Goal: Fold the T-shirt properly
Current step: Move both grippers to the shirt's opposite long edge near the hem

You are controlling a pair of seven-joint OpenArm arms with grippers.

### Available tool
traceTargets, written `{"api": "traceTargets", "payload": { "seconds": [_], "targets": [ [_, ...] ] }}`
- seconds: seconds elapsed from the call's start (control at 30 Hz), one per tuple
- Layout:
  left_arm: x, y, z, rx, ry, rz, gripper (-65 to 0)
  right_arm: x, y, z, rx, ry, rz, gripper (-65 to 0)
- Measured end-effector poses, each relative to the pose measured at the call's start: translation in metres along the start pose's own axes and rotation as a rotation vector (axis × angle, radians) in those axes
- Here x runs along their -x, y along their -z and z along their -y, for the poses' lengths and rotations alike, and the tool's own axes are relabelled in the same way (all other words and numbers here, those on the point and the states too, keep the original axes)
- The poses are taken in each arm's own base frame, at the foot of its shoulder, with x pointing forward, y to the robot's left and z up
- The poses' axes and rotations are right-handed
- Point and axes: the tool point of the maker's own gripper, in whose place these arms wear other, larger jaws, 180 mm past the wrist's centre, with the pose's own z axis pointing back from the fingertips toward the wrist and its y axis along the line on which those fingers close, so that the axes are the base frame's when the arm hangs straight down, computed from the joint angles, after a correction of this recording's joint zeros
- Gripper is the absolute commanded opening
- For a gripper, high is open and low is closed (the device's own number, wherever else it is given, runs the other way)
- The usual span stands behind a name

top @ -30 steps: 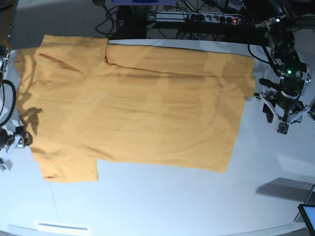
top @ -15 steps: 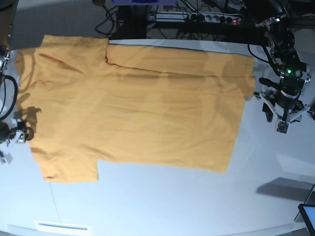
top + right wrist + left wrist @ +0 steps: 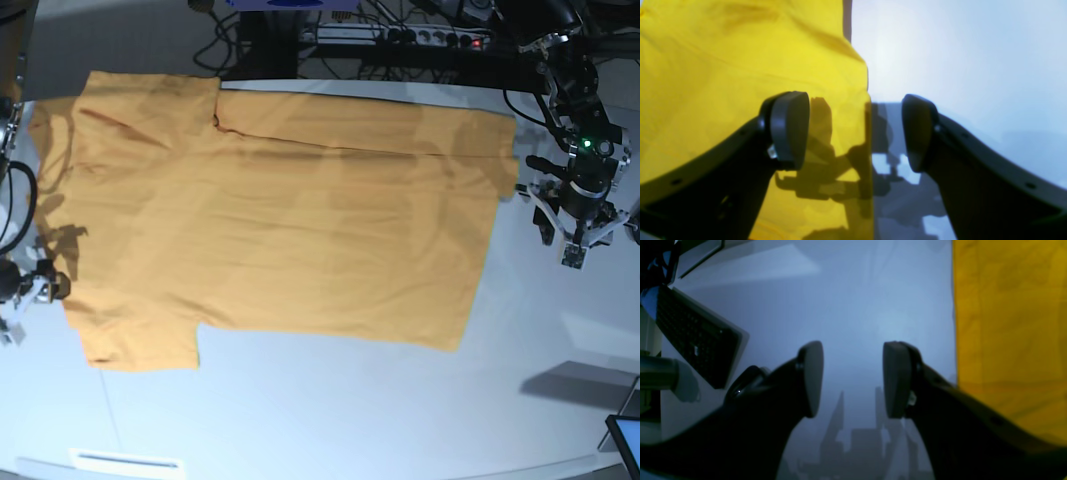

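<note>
The orange-yellow T-shirt [image 3: 280, 220] lies spread flat on the white table [image 3: 330, 410], with one sleeve at the near left and its upper edge folded over. My right gripper [image 3: 30, 288] is open at the shirt's left edge. In the right wrist view it [image 3: 855, 130] straddles the cloth's edge, one finger [image 3: 788, 130] over the shirt [image 3: 723, 60] and the other over bare table. My left gripper [image 3: 560, 240] is open and empty over bare table to the right of the shirt. In the left wrist view it [image 3: 853, 380] has the shirt's edge [image 3: 1010, 323] beside it.
A power strip and cables [image 3: 400, 35] run behind the table's far edge. A dark screen corner [image 3: 625, 440] sits at the near right. A black keyboard-like device [image 3: 693, 336] shows in the left wrist view. A white strip [image 3: 125, 460] lies near the front left.
My right gripper has shifted slightly up and back down along the shirt's left edge. The left gripper has barely moved. The shirt lies the same.
</note>
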Motion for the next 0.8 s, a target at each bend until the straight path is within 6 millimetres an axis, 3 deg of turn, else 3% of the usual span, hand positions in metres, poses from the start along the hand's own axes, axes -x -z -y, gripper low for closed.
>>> {"api": "traceTargets", "payload": {
  "seconds": [0.33, 0.8],
  "targets": [
    [0.000, 0.000, -0.002, -0.004, 0.006, 0.000, -37.0, 0.012, 0.012, 0.002, -0.011, 0.043, -0.001, -22.9],
    [-0.001, -0.001, -0.005, -0.010, 0.011, 0.001, -37.0, 0.005, 0.023, -0.016, -0.041, 0.014, 0.009, -23.6]
  ]
}}
